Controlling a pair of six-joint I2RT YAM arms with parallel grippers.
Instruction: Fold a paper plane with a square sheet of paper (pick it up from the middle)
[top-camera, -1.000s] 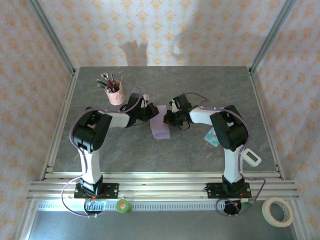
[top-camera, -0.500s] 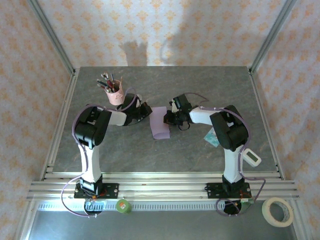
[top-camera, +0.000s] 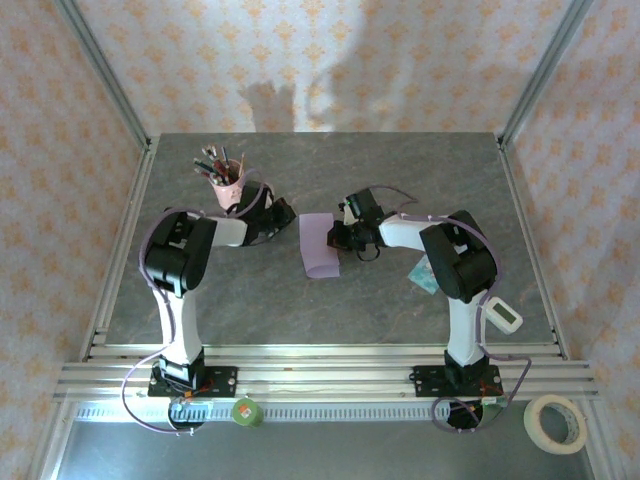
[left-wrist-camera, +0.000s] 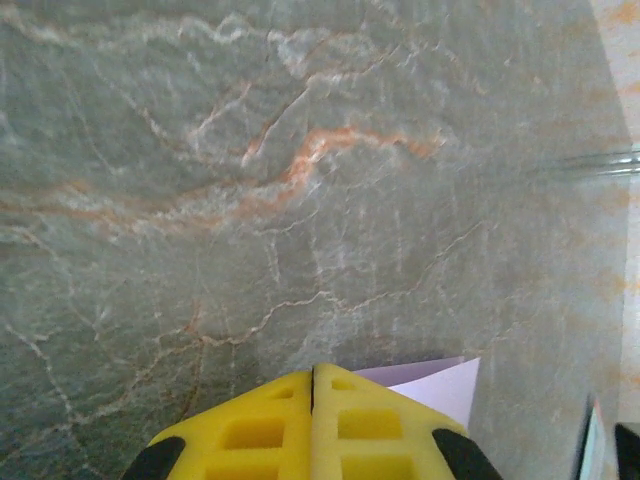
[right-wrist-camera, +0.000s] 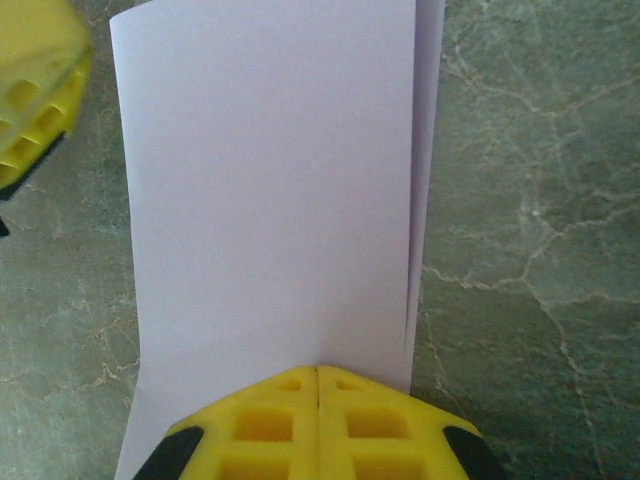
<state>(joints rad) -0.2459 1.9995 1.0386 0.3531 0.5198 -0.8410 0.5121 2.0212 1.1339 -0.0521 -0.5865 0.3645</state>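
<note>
Your right hand (right-wrist-camera: 316, 372), pressed together, rests its tips on the right edge of the square sheet of paper (right-wrist-camera: 270, 180), which lies folded in half on the desk (right-wrist-camera: 530, 150) between the arms. Your left hand (left-wrist-camera: 312, 372), also pressed together, sits just beside its far corner. The centre crease looks made; next, unfold it and turn the corners in.

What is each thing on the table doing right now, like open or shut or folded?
square sheet of paper: folded over in two layers, lying flat.
left gripper: shut, beside the paper's corner.
right gripper: shut, tip over the paper's edge.
pen cup: upright, pens inside.
teal-and-white packet: lying flat.
</note>
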